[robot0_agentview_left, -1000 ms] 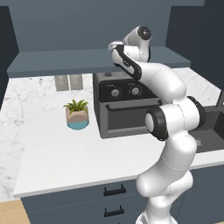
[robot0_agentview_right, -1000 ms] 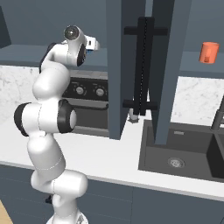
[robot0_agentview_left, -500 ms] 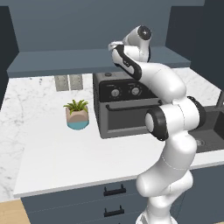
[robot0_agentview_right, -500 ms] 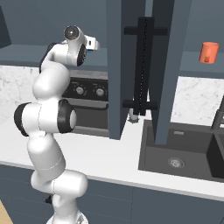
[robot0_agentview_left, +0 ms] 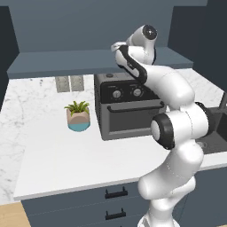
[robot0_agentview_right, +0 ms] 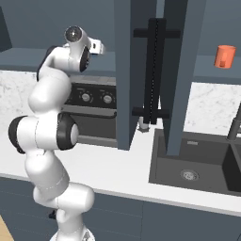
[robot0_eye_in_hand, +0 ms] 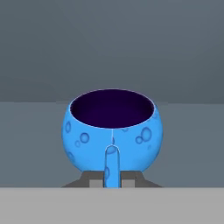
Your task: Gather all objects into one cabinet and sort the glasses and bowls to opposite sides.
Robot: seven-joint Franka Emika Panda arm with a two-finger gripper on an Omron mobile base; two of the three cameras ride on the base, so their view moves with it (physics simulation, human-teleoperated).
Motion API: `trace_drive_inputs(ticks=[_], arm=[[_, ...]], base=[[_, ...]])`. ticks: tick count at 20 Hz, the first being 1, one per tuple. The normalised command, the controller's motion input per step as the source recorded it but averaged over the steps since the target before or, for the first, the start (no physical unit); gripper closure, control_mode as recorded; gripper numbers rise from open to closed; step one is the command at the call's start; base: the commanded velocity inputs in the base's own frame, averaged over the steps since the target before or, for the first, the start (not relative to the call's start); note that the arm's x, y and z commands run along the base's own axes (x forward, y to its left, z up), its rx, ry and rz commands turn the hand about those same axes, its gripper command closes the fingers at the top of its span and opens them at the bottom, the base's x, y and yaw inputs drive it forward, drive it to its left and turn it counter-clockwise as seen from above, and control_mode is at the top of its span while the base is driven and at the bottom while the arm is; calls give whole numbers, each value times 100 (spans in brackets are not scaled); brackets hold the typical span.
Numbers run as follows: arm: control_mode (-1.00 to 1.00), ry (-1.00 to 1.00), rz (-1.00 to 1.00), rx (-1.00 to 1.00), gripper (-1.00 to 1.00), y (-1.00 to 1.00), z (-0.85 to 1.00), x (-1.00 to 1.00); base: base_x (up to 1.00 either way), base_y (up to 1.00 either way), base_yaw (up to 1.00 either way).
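Pincer clamped on blue bowl rim; shelf bare around.

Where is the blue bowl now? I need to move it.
In the hand view, the blue bowl sits centered on a grey shelf, right at the shut end effector.

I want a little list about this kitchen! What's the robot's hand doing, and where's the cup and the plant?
hand: gripper with its jaws shut on the blue bowl
blue bowl: round, glossy, dark inside, upright on a grey surface
orange cup: upright on a shelf at the right, beyond the open cabinet door
plant: potted plant on the white counter, left of the oven
sink: dark basin below the cabinet doors
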Motion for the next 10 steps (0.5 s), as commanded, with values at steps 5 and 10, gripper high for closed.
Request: trace_drive_inputs(ticks=[5, 10], arm=[[-100, 0, 0, 0, 100, 0, 0, -49], [-100, 0, 0, 0, 100, 0, 0, -50]], base=[[0, 0, 0], [0, 0, 0]])
